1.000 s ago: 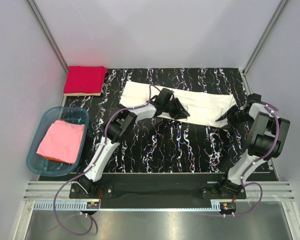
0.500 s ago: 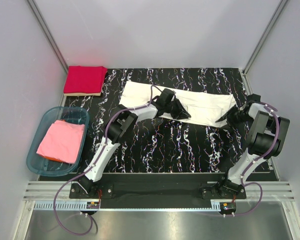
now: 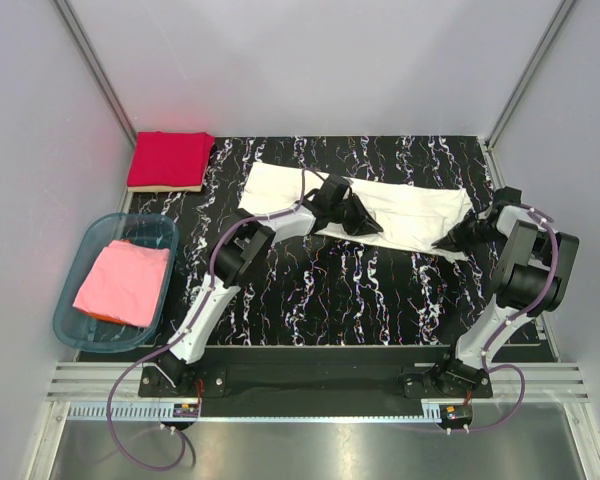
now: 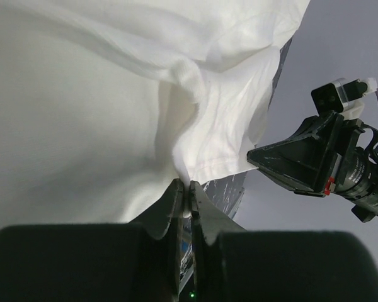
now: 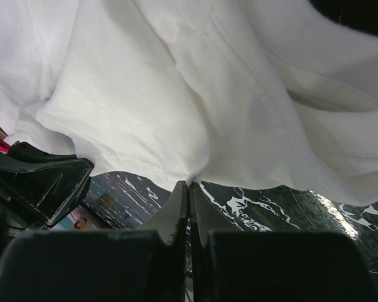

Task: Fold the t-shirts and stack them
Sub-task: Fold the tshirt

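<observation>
Gripping the white t-shirt (image 3: 400, 205), spread at the 12 o'clock side of the table (image 3: 330, 290), along its 6 o'clock hem: left claw (image 3: 365, 228) pinched shut at mid-hem, right claw (image 3: 448, 243) pinched shut toward 3 o'clock. Likely light, limp, wrinkle-prone; best held by hems or corners, raised evenly to avoid sagging.

Bench top (image 3: 320, 300): black, white marbled veining throughout.
Basin (image 3: 110, 340): translucent blue, rounded corners; stands on the bench top at the left edge, closer to the near-left corner than the far-left.
Frame posts, aluminium: one at the far-left corner (image 3: 95, 65), one at the far-right corner (image 3: 525, 70); lean outward in the top view.
Walls (image 3: 310, 60): plain grey; close off the far edge and both sides.
Slotted aluminium rail (image 3: 90, 385): runs along the near edge.
Brushed steel sheet (image 3: 310, 450): lies just past that rail, nearest the camera.
</observation>
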`<state>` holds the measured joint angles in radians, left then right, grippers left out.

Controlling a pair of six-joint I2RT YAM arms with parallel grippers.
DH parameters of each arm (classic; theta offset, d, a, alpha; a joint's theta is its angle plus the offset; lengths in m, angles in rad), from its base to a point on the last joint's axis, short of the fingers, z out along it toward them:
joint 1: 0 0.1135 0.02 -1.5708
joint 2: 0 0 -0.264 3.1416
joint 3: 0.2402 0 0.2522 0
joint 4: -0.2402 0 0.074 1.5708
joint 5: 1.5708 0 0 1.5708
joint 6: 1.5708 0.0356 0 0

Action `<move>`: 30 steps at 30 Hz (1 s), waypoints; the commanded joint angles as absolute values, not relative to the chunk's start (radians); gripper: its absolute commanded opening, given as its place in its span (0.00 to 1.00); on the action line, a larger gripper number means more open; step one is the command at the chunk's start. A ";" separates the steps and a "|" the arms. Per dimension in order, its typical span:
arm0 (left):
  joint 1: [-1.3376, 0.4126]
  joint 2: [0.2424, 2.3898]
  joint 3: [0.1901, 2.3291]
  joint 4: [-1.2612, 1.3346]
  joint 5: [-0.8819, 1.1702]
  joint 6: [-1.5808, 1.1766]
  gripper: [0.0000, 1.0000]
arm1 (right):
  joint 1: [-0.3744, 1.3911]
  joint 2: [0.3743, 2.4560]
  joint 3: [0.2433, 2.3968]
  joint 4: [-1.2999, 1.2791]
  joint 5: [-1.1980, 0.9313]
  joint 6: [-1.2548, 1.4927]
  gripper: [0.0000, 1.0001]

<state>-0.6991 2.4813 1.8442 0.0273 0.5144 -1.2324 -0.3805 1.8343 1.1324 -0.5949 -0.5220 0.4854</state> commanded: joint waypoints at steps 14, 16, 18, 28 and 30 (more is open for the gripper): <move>-0.653 2.545 2.013 0.175 0.520 -1.411 0.08 | -0.385 1.971 1.440 -0.532 -0.618 0.578 0.00; -0.652 2.545 2.013 0.178 0.515 -1.416 0.08 | -0.383 1.988 1.474 -0.526 -0.630 0.587 0.00; -0.646 2.543 2.011 0.179 0.509 -1.416 0.08 | -0.383 2.005 1.506 -0.520 -0.643 0.594 0.00; -0.635 2.576 2.049 0.202 0.499 -1.465 0.08 | -0.383 2.095 1.631 -0.472 -0.696 0.627 0.00; -0.634 2.582 2.056 0.209 0.499 -1.474 0.08 | -0.382 2.112 1.650 -0.474 -0.710 0.629 0.00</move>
<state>-0.6422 2.5710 1.9999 0.1425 0.5106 -1.4467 -0.3805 2.0892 1.5925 -0.5053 -0.6640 0.6113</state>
